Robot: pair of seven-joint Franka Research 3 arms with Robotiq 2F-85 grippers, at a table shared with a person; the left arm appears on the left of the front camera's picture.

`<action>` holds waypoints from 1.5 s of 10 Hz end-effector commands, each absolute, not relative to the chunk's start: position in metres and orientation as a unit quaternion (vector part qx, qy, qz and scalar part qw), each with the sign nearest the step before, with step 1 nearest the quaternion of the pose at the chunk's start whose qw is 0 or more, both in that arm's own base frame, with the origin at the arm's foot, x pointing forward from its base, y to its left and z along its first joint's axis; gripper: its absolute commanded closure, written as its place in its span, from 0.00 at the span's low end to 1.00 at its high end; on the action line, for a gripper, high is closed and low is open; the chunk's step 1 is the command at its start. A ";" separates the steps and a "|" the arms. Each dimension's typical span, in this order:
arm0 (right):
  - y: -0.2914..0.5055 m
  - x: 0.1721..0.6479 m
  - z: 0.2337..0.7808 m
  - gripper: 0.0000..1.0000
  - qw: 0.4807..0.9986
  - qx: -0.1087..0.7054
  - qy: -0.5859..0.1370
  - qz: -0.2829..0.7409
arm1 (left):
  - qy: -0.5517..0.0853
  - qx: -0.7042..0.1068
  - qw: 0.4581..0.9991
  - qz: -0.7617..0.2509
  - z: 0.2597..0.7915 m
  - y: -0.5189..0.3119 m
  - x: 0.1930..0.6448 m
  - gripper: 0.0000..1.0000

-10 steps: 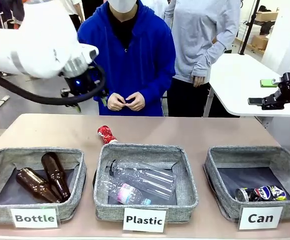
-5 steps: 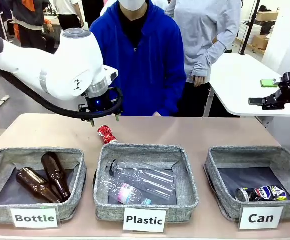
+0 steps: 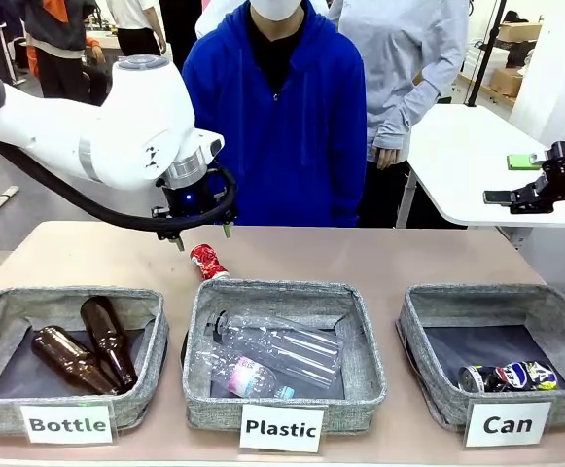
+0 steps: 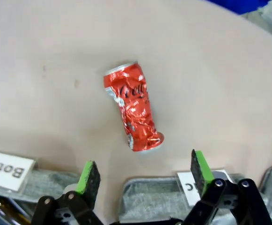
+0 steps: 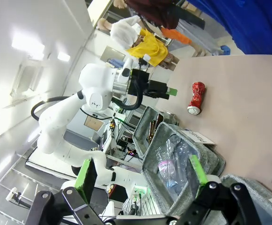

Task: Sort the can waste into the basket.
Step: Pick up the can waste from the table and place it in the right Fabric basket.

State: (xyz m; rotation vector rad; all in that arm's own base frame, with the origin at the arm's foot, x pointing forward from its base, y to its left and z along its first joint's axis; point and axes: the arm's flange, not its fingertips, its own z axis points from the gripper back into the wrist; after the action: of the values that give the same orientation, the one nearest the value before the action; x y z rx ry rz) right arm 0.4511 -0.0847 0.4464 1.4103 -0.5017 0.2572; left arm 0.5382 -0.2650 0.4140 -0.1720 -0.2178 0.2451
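A white "Bottle" sign (image 3: 67, 424) stands on the front of the left basket (image 3: 68, 295), a "Plastic" sign (image 3: 281, 428) on the middle basket (image 3: 282, 288), a "Can" sign (image 3: 508, 425) on the right basket (image 3: 486, 291), and the crushed red can (image 4: 133, 112) bears black script, possibly Coca-Cola.

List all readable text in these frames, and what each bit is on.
"Bottle": left sign, on the left basket.
"Plastic": middle sign, on the middle basket.
"Can": right sign, on the right basket.
Unreadable: black script on the red can, too crumpled.
Unreadable: print on the black can, too small.
Unreadable: bottle label in the middle basket, blurred.
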 end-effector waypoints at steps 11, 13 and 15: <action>-0.085 0.448 0.447 0.00 0.726 0.637 -0.229 0.125 | -0.064 -0.063 0.943 0.320 0.347 -0.270 0.621 0.00; -0.085 0.448 0.447 0.00 0.726 0.637 -0.229 0.125 | -0.041 -0.055 0.948 0.310 0.333 -0.270 0.622 0.00; -0.085 0.448 0.447 0.00 0.726 0.637 -0.229 0.125 | -0.037 -0.054 0.950 0.306 0.330 -0.271 0.624 0.00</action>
State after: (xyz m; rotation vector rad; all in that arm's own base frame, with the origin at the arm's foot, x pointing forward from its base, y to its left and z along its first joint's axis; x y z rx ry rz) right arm 0.4511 -0.0847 0.4464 1.4102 -0.5017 0.2570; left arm 0.6182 -0.2696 0.3224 -0.1090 -0.0869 0.6382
